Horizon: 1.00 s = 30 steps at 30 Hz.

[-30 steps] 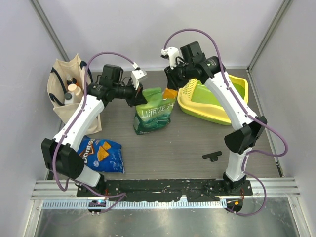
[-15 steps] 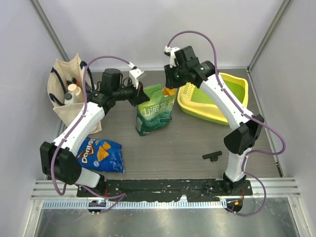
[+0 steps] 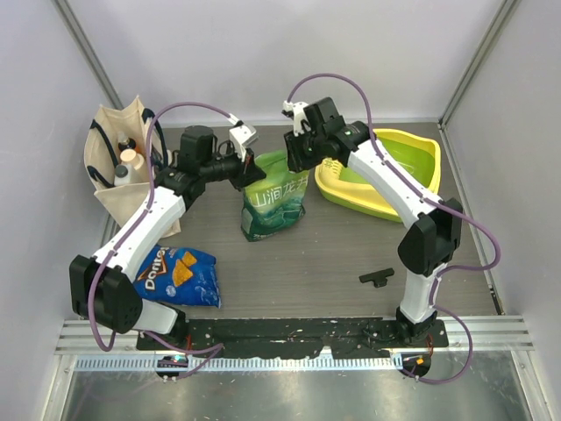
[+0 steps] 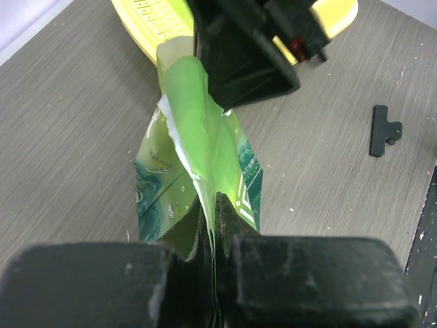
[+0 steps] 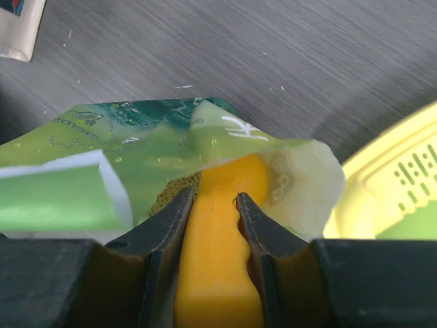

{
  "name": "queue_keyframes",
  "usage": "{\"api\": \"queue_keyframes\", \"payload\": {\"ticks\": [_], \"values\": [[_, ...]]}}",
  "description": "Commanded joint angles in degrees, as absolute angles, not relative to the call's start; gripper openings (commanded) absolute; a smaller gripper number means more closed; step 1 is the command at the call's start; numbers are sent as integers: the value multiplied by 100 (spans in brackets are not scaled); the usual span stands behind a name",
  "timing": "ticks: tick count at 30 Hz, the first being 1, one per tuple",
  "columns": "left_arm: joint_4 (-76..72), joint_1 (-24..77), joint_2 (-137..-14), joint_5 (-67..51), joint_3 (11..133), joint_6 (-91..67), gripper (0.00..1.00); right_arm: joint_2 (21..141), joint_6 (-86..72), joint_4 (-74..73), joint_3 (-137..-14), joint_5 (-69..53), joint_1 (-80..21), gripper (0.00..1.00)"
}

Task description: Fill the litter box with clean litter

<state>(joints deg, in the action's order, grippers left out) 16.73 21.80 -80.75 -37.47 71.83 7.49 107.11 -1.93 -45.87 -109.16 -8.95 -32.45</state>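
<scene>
A grey wood-grain surface (image 3: 298, 263) fills the middle of the overhead view; the wrist views show pale specks scattered on it. Plain, pale lavender-white walls (image 3: 263, 53) close it in at the back and both sides, with slanted aluminium posts (image 3: 88, 53) at the back corners. Along the near edge lie a black plate (image 3: 289, 331), a ribbed aluminium rail (image 3: 508, 335) and a brushed metal sheet (image 3: 280, 395). The light is soft and even.

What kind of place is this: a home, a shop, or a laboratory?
Probably a robot laboratory cell: the left arm and the right arm are bolted to a metal rail, plain panels enclose the table, and a litter box and a Doritos bag lie on it.
</scene>
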Motion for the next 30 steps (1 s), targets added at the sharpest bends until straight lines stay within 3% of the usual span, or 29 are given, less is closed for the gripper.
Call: {"api": "queue_keyframes", "payload": {"ticks": [1,14,30], "values": [[774,2197,-7787,-3946,7286,844,0,11100,158,-5238,-10485,-1378,-3278,1],[1415,2197,-7787,-3876,7260,1309,0,11258,-167,-5045,-10107,-2319,-3112,1],[2135,2197,-7919,-3683,7751,1555,0,11610,-2159,-3130,-9449,-5272,-2453,1]]}}
